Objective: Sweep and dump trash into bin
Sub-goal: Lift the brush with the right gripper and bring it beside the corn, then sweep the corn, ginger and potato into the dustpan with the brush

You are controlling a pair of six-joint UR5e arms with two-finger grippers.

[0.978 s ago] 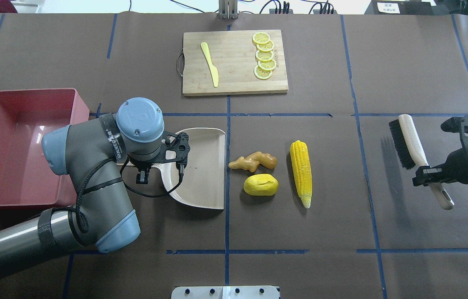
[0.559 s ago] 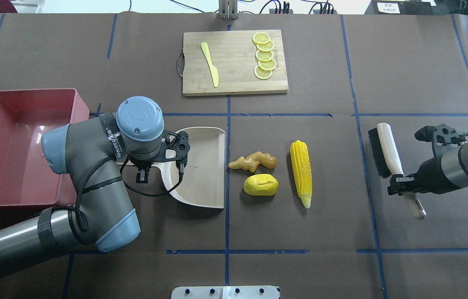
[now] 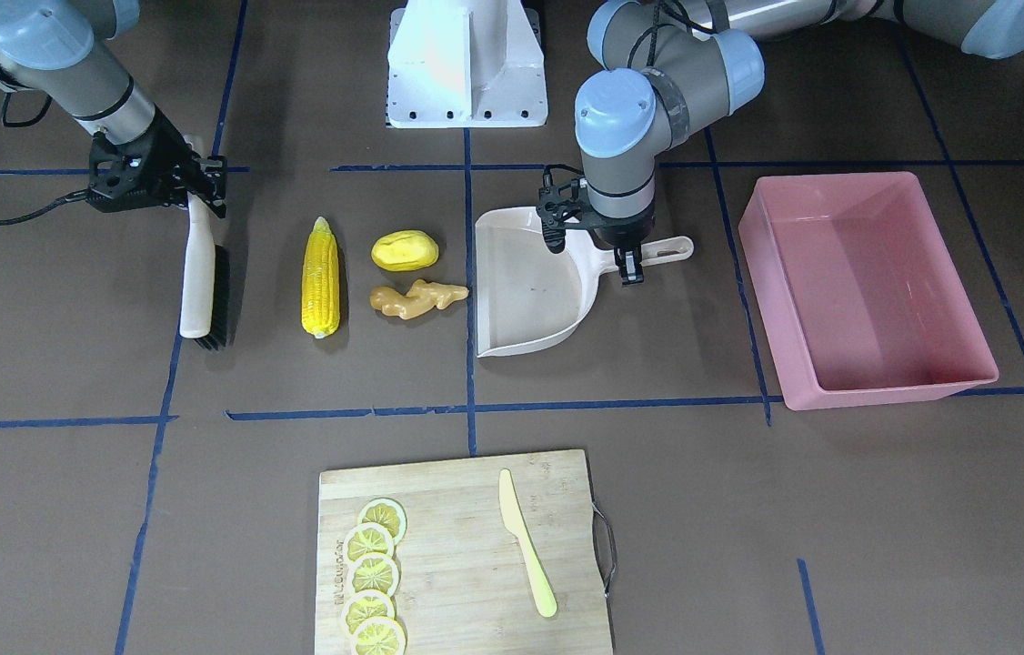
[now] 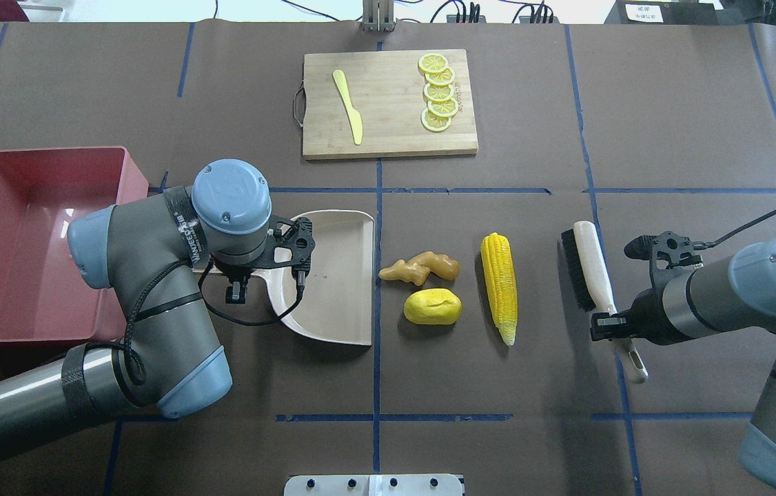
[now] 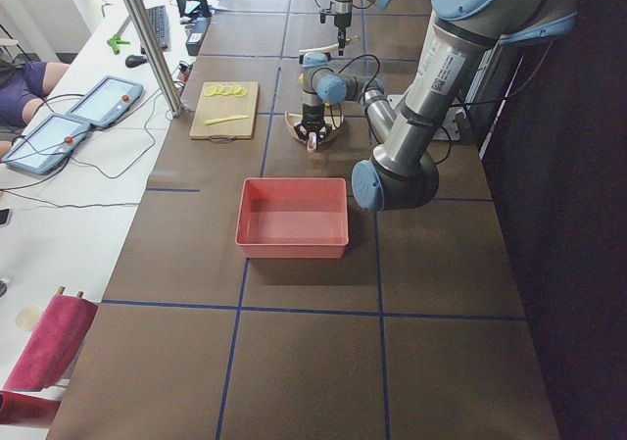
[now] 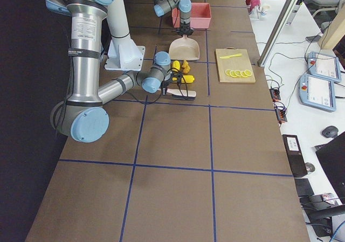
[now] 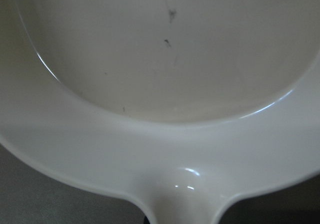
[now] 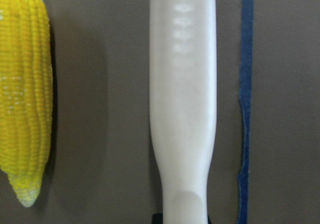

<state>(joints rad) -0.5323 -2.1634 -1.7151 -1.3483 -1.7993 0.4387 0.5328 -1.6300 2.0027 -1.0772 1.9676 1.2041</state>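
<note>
The corn cob (image 4: 499, 286), the yellow potato lump (image 4: 433, 306) and the ginger root (image 4: 420, 269) lie on the table between the beige dustpan (image 4: 336, 275) and a white brush (image 4: 591, 272). My left gripper (image 4: 243, 275) is shut on the dustpan's handle; the pan's open edge faces the trash. My right gripper (image 4: 614, 327) is shut on the brush's handle. The black bristles face the corn, a short gap away. The pink bin (image 4: 50, 151) stands empty at the far left. The right wrist view shows the brush handle (image 8: 182, 84) beside the corn (image 8: 25, 99).
A wooden cutting board (image 4: 388, 131) lies at the back middle with lemon slices (image 4: 437, 93) and a pale yellow knife (image 4: 348, 107). My left arm's elbow hangs over the bin's near right corner. The robot base (image 3: 466, 64) stands at the near middle.
My right arm has carried the brush leftward, from the table's right side to just right of the corn. The left arm, dustpan and trash have not moved.
</note>
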